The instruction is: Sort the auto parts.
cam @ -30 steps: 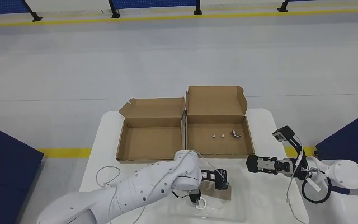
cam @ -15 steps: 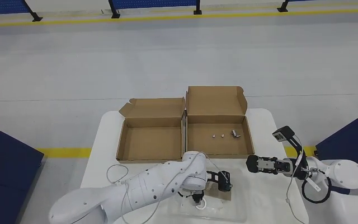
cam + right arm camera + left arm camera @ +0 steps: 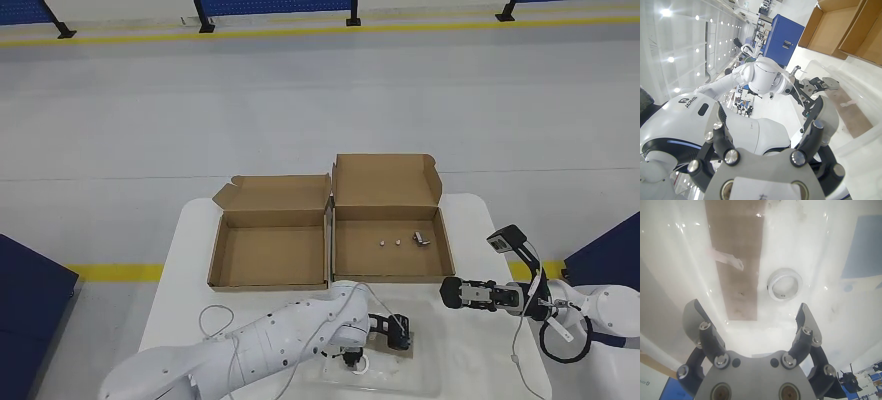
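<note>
Glossy white shells clad the left arm [image 3: 270, 345] and right arm [image 3: 605, 308], thin white cables [image 3: 213, 320] looping off both. On the left gripper [image 3: 748, 306] and right gripper [image 3: 768, 100], dark serrated fingers [image 3: 806, 317] ride black linkages [image 3: 710, 340] pinned with silver screws [image 3: 721, 361] next to a grey mounting plate [image 3: 755, 378]. The white torso [image 3: 677, 121] carries a black band [image 3: 657, 144].

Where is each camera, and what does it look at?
Top view: above the arms, facing down at the table, cardboard boxes and both arms.
Left wrist view: on the left wrist, facing down past the open left gripper at a metal ring.
Right wrist view: on the right wrist, facing sideways past the open right gripper at the left arm.
Shared: both wrist views show the clear tray.
</note>
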